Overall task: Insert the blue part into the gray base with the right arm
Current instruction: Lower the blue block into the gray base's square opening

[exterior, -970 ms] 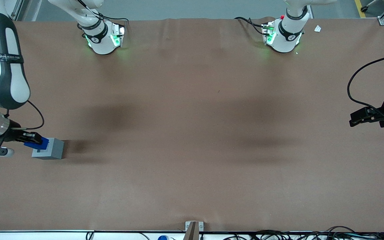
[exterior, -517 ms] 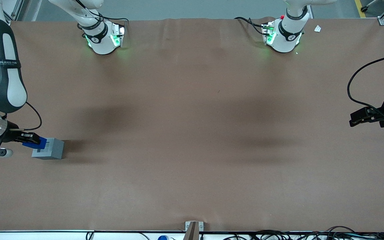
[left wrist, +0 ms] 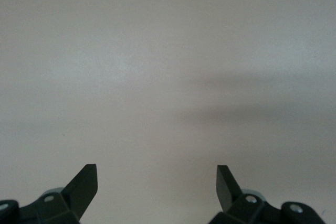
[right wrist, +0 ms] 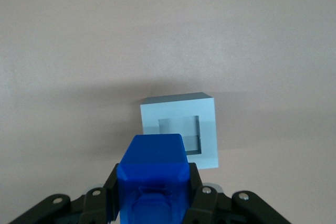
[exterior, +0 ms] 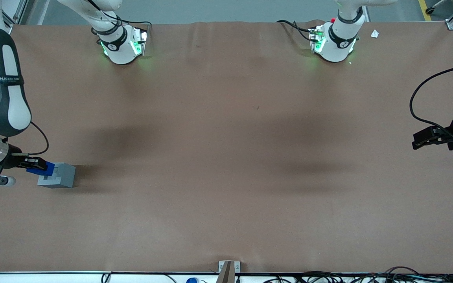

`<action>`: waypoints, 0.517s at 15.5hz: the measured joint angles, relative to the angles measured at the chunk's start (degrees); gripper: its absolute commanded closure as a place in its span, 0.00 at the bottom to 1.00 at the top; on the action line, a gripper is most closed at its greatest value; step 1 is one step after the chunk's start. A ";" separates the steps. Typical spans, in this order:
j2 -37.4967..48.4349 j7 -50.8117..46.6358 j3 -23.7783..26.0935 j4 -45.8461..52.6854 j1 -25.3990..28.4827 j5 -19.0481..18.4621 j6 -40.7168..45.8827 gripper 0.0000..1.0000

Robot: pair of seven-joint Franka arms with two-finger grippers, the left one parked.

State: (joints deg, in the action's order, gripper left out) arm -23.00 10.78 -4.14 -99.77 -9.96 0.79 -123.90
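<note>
The gray base (exterior: 58, 175) rests on the brown table near the working arm's end; its square socket (right wrist: 180, 132) faces up and shows nothing inside. The blue part (exterior: 41, 168) hangs in the air beside the base, overlapping its edge in the front view. My right gripper (exterior: 34, 165) is shut on the blue part (right wrist: 153, 178), one black finger pressed against each side. In the right wrist view the blue part covers a corner of the gray base (right wrist: 178, 128) and sits off-center from the socket.
Two robot pedestals (exterior: 122, 45) (exterior: 334, 43) with green lights stand along the table edge farthest from the front camera. A small bracket (exterior: 228, 269) sits at the edge nearest that camera. A white scrap (exterior: 374, 34) lies toward the parked arm's end.
My right gripper has carried the blue part sideways, toward the working arm's end of the table, so it overlaps less of the gray base. The base has stayed put.
</note>
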 measured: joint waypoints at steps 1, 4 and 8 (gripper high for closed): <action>-0.28 0.39 0.00 0.00 -0.21 0.00 -0.61 0.91; -1.38 1.82 -0.01 0.02 -0.97 0.00 -2.20 0.91; -2.27 2.17 0.00 0.03 -1.15 0.00 -3.24 0.91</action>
State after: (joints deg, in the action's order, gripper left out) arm -25.26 12.95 -4.14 -99.73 -11.11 0.79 -127.14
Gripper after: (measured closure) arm 0.489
